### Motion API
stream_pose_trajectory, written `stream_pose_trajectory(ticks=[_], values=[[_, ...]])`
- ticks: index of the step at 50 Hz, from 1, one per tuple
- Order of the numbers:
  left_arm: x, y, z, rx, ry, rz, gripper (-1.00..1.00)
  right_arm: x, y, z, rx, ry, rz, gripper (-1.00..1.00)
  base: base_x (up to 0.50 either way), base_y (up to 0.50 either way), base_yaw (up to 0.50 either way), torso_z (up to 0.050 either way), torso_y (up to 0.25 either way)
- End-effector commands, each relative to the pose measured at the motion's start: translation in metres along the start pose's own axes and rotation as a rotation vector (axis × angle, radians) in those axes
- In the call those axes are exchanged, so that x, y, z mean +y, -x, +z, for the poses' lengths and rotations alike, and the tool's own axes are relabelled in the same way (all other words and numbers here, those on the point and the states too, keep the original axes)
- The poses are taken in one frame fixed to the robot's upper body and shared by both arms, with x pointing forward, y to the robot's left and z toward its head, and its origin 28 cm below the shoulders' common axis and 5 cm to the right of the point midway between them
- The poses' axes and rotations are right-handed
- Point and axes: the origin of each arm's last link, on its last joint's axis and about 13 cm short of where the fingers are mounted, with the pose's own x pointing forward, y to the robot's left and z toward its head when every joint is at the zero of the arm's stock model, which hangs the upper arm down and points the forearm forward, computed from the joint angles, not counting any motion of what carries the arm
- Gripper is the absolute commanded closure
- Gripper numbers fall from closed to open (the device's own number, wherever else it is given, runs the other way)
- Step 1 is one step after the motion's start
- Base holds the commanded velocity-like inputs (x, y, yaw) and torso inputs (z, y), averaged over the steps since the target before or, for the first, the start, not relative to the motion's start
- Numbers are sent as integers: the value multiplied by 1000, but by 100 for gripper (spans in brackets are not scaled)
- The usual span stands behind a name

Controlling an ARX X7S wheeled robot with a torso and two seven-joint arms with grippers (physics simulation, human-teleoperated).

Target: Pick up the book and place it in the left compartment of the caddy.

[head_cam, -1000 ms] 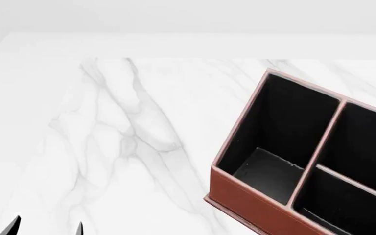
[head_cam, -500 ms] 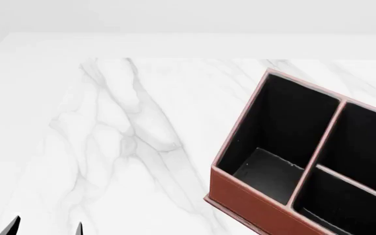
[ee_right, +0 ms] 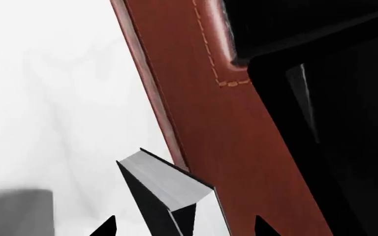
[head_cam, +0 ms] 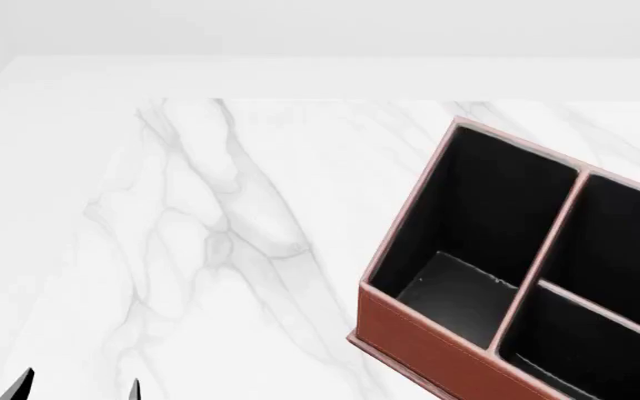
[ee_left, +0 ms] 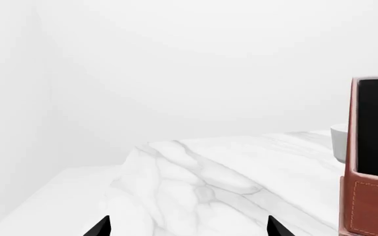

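Note:
The reddish-brown caddy [head_cam: 420, 342] stands at the right of the head view. Its left compartment [head_cam: 465, 208], the long black-lined slot with a pinkish rim, holds nothing that I can see. The book [ee_right: 166, 189], black with white page edges, shows only in the right wrist view, just beside the caddy's outer wall [ee_right: 222, 137]. My right gripper [ee_right: 182, 228] is open, its jaws wide apart on either side of the book, and neither tip visibly touches it. My left gripper [ee_left: 187, 227] is open and empty over the marble, its tips low at the left of the head view [head_cam: 79, 387].
The white marble table [head_cam: 209, 217] stretches left of and behind the caddy. A white round vessel [ee_left: 338, 142] peeks from behind the caddy's corner [ee_left: 369, 206] in the left wrist view. A grey patch [ee_right: 21, 211] lies on the marble near the right gripper.

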Motion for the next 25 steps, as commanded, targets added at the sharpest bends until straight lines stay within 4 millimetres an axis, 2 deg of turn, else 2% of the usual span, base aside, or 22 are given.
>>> stream_pose_trajectory(ticks=[1,5,6,25], values=[[0,-1,0,-1,0,-1,-100,4,-14,3,-3,7,4,-100,0,0,0,0,0],[0,-1,0,-1,0,-1,-100,6,-16,3,-3,2,8,-100,0,0,0,0,0],[0,-1,1,-1,0,-1,-100,6,-17,2,-3,-2,7,100,0,0,0,0,0],[0,-1,1,0,3,-2,-100,10,-21,2,-29,-28,-36,100,0,0,0,0,0]])
